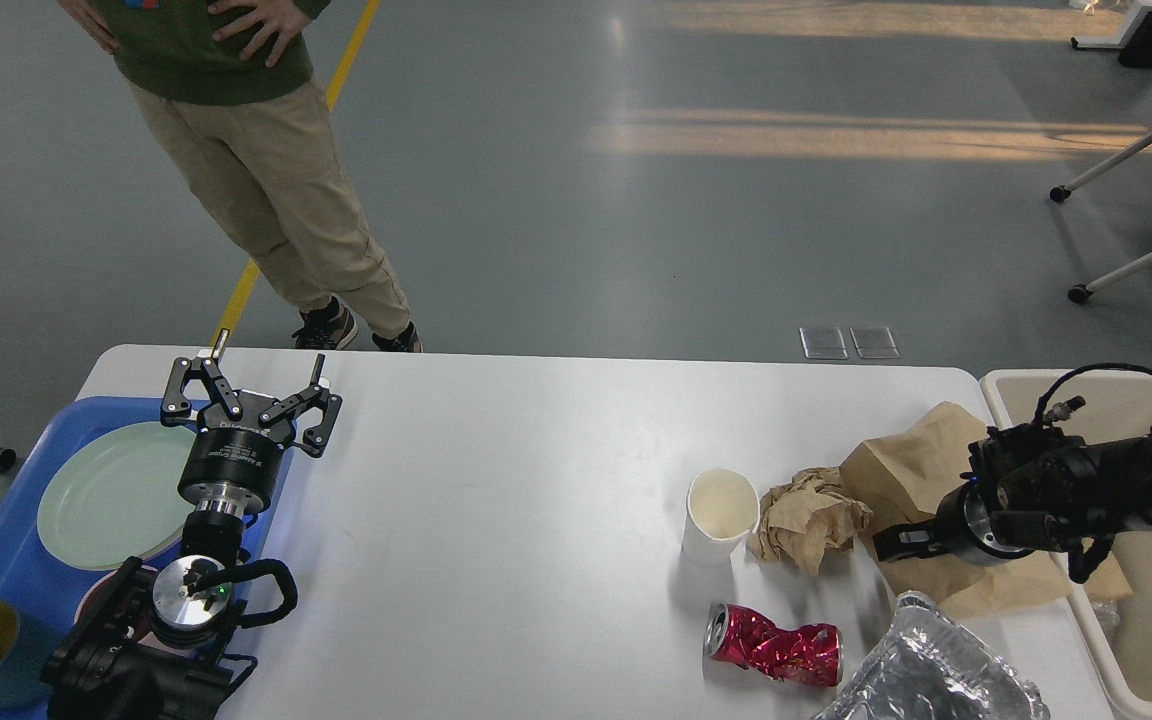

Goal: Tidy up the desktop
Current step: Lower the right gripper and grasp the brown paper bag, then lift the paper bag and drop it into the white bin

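White desktop [496, 500] fills lower view, blue tray [6, 545] at its left end, beige bin [1151, 600] at right end. Left gripper [248, 385] upright beside tray, fingers spread wide, nothing between them. Pale green plate [106, 495] in tray. Right gripper [896, 545] low over brown paper bag [921, 465], seen small and dark; cannot tell how far open or whether gripping. Paper cup [721, 512] upright, crumpled paper [811, 518] just beside it. Crushed red can [774, 645] lies near foil container [921, 675]. Person [236, 130] stands beyond far edge.

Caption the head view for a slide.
Right gripper low over brown paper bag on the littered desktop; left gripper open.
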